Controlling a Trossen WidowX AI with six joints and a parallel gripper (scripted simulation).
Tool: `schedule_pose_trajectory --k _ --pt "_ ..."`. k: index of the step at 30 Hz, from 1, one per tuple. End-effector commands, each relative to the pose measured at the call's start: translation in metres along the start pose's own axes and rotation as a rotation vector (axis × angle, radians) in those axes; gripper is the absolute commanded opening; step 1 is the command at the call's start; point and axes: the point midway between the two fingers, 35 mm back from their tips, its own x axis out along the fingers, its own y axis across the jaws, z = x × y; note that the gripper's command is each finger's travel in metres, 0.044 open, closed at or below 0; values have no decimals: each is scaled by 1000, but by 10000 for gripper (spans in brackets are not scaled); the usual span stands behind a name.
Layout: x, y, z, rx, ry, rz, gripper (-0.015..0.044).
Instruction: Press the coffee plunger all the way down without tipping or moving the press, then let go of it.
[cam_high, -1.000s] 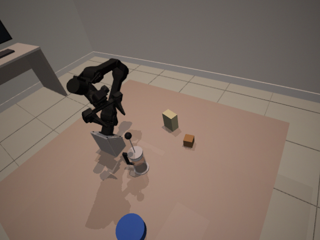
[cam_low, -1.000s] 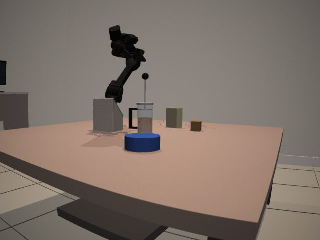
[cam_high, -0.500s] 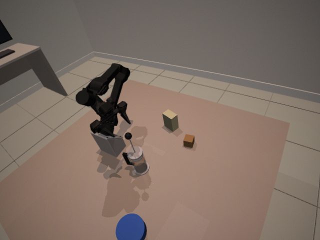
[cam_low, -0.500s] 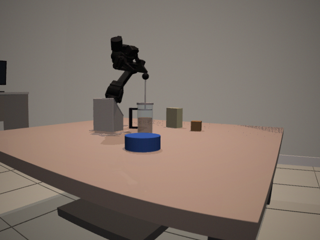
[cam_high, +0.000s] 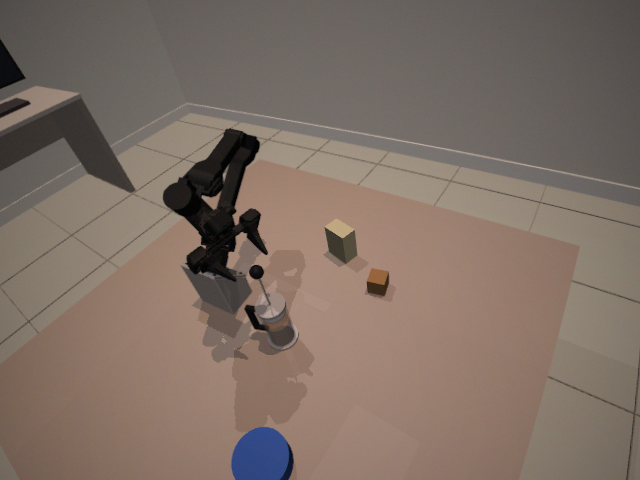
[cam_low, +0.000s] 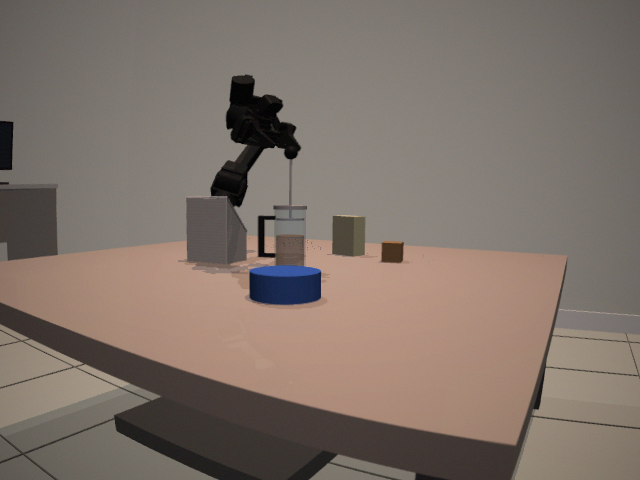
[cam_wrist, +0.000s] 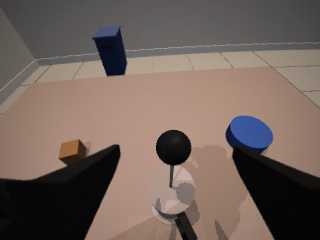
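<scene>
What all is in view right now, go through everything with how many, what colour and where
Coffee press: one, clear glass with black handle, brown liquid inside, standing upright on the table just in front of the arm's base.
Plunger knob: one, black, raised high on its rod above the press.
Tall block: one, pale olive, behind and to the right of the press in the top view.
Small cube: one, orange-brown, beside the tall block.
Flat disc: one, blue, at the table's near side.
Table: one, pinkish top.
Desk: one, grey, far left.
Blue cabinet: one, by the wall.
Gripper: one, black, open, fingers either side of the knob, holding nothing.
</scene>
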Motion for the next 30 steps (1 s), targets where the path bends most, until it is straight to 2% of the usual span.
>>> schedule_pose_trajectory --k 1,11,23,30 --pt "7 0 -1 3 1 -4 440" --pt "19 1 -1 4 -4 0 440" --pt "19 1 -1 4 -4 0 129" --pt "19 1 -1 4 -4 0 129"
